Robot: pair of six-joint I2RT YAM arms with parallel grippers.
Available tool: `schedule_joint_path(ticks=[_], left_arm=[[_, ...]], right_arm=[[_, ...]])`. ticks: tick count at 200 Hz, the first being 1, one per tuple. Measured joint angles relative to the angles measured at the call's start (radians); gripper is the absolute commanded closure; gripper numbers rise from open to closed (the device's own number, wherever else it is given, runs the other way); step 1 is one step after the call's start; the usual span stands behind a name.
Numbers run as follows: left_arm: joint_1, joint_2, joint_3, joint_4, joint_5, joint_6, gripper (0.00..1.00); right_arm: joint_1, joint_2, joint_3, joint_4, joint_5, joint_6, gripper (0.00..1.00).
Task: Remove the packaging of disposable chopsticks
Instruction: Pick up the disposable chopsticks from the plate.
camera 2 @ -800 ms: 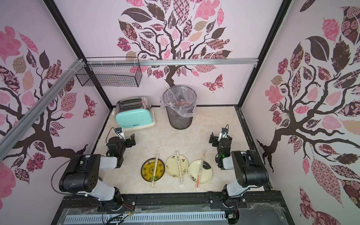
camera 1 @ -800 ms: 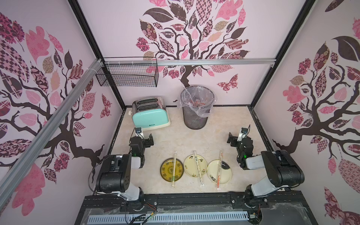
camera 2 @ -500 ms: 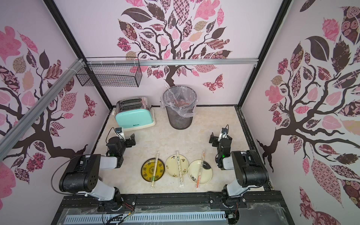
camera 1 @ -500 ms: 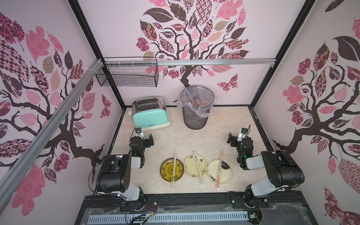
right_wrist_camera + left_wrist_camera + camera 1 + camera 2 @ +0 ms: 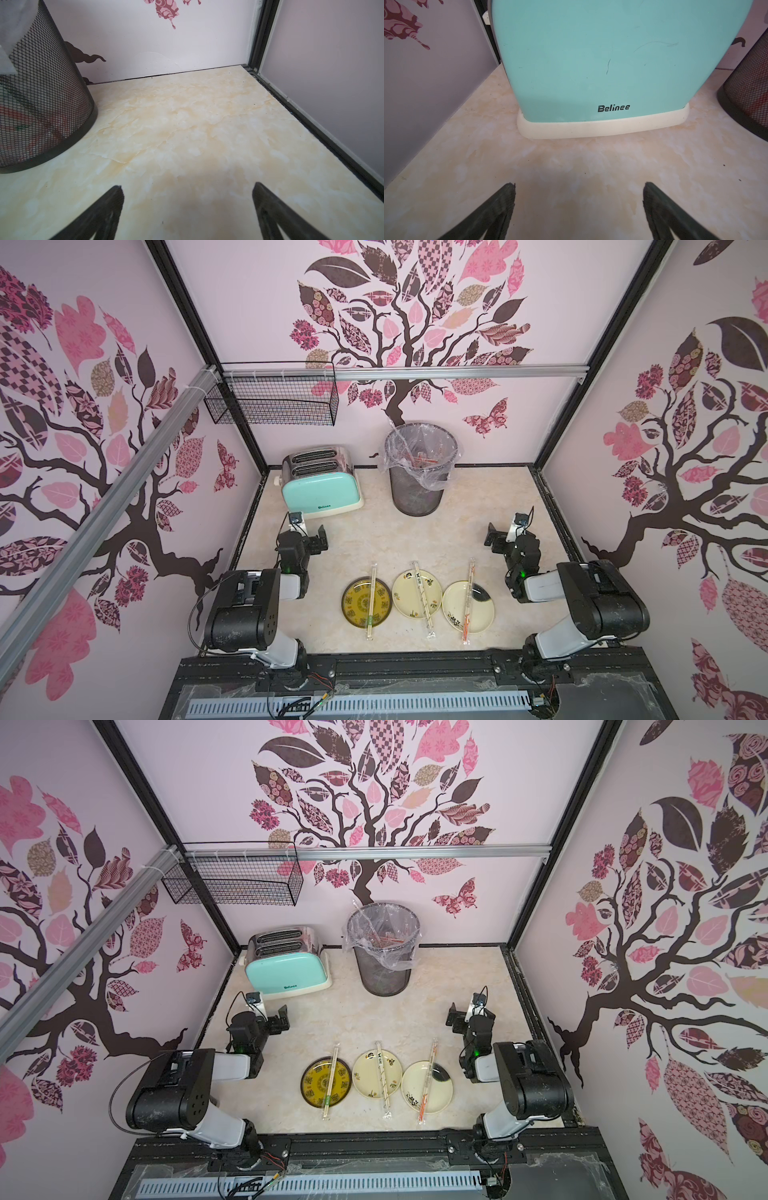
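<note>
- The left claw (image 5: 579,187) stands wide and empty, low over bare counter (image 5: 571,158), facing the mint toaster (image 5: 591,62) close ahead. A reach that starts forward instead of turning toward the plates could bump the toaster.
- The right claw (image 5: 187,187) is spread just as wide with nothing in it, over bare counter beside the mesh bin (image 5: 41,93). An inward sweep could clip the bin's wall or snag its loose liner (image 5: 20,25).
- The packaging looks untouched. In both top views, three sleeved pairs of disposable chopsticks lie between the arms, well apart from both claws.
- The green-printed sleeve (image 5: 371,601) lies across the yellow plate (image 5: 353,605), the black-printed sleeve (image 5: 422,597) across the middle plate (image 5: 403,593), and the red-printed sleeve (image 5: 468,601) across the right-hand plate (image 5: 484,614).
- Each sleeve overhangs its plate's rim at both ends, so pressing on an end could lever the pair up or roll it off.
- The film is probably thin and slick. A pinch may catch sticks and film together, and a pull would then drag the whole pair, or the plate, rather than strip the sleeve.
- The plates sit just beside one another, so a wide claw lowered onto the middle pair could knock its neighbours.
</note>
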Motion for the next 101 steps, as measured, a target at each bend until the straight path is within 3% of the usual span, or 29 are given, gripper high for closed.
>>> schedule_joint_path(ticks=[35, 53, 77, 101], left_arm=[[0.000, 0.000, 0.000, 0.000, -0.001, -0.001, 0.02], [0.000, 0.000, 0.000, 0.000, -0.001, -0.004, 0.09], [0.001, -0.005, 0.000, 0.001, -0.010, -0.006, 0.03], [0.001, -0.124, 0.022, -0.140, -0.085, -0.029, 0.03]], right_arm=[[0.000, 0.000, 0.000, 0.000, 0.000, 0.000, 0.01], [0.000, 0.000, 0.000, 0.000, 0.000, 0.000, 0.01], [0.000, 0.000, -0.002, 0.003, 0.000, 0.000, 0.01], [0.011, -0.058, -0.032, -0.016, 0.032, 0.000, 0.01]])
